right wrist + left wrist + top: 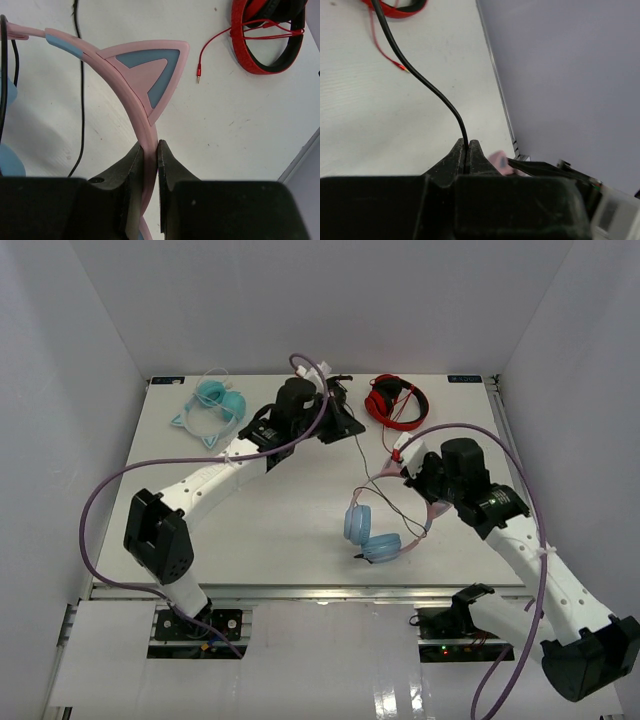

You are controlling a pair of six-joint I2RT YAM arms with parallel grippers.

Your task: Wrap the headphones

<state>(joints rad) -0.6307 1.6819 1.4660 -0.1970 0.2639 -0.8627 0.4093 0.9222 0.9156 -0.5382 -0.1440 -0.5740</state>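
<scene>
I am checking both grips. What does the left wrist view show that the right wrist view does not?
Only left wrist: the left tool shut on the black cable, beside a wall. Only right wrist: the right tool clamping the pink cat-eared headband. Both: the black cable, the red headphones and their red plug.

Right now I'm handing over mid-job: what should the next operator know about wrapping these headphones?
Left gripper: shut on the black cable, toward the far middle of the table.
Right gripper: shut on the pink headband; blue ear cups sit toward the near middle.
Done: both grasps made; the cable runs loose between them.
Left: the cable already loops around the headband, so the rest of the winding.
Red headphones and teal headphones lie at the far edge.
</scene>
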